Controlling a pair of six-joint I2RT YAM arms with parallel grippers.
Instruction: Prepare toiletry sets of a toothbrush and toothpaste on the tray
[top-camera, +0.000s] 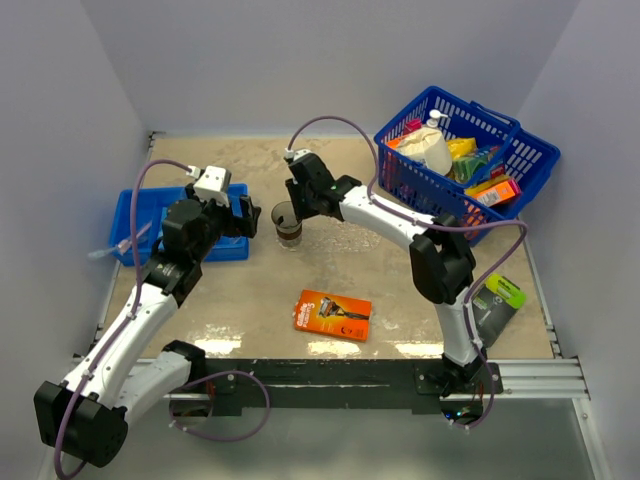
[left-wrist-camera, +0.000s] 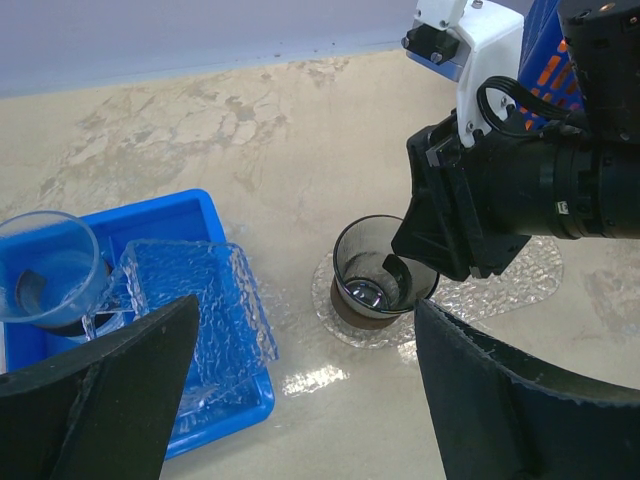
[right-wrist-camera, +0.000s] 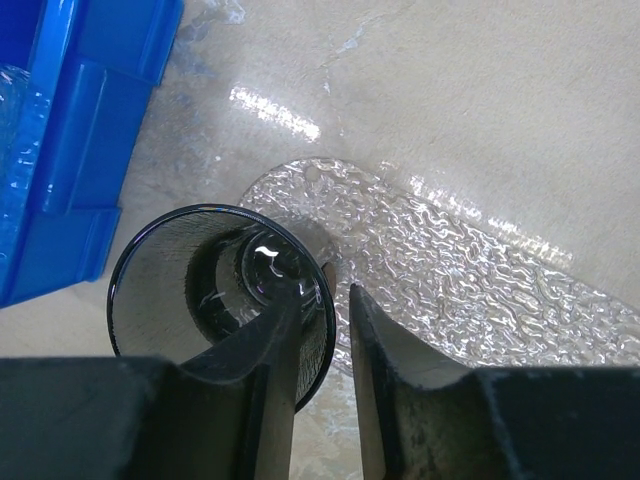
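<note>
The tray (right-wrist-camera: 480, 290) lies flat directly beneath the right gripper (right-wrist-camera: 325, 300), with a brownish cup (right-wrist-camera: 160, 300) standing upright on one end of it. That gripper is narrowed onto the cup's rim, one finger inside and one outside. The left gripper (left-wrist-camera: 307, 303) hangs spread wide, with the blue bin (left-wrist-camera: 190, 205) just below its left finger.

Orange razor pack (top-camera: 333, 314) lying flat on the near middle of the sandy table (top-camera: 250, 290). Brown cup (top-camera: 288, 224) upright further back. Blue bin (top-camera: 135, 205) at the left edge. Blue wire basket (top-camera: 420, 180) in the far right corner, holding a white bottle (top-camera: 428, 148) and bright packets. Green and black pack (top-camera: 497, 300) at the right edge.
</note>
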